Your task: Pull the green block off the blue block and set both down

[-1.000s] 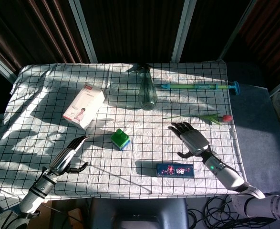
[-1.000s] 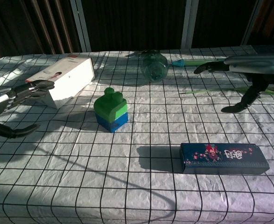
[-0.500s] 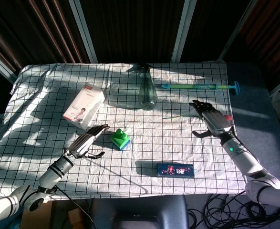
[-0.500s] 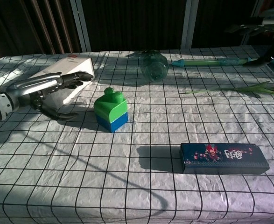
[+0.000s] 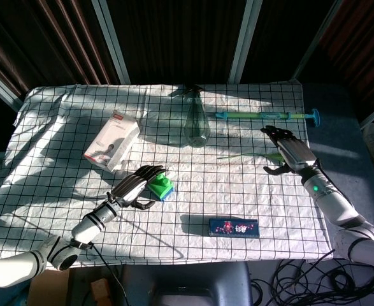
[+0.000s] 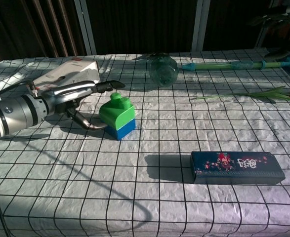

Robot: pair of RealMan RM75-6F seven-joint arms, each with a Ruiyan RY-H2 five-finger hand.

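Chest view: green block (image 6: pixel 117 111) atop blue block (image 6: pixel 122 128) just beside the spread, empty left hand (image 6: pixel 78 98)

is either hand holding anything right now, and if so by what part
Nothing is held. The left hand is open beside the green block, fingers not closed on it. The right hand is open in the air.

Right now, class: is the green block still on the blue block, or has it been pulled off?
Still on. The green block sits stacked on the blue block, with the left hand open beside it.
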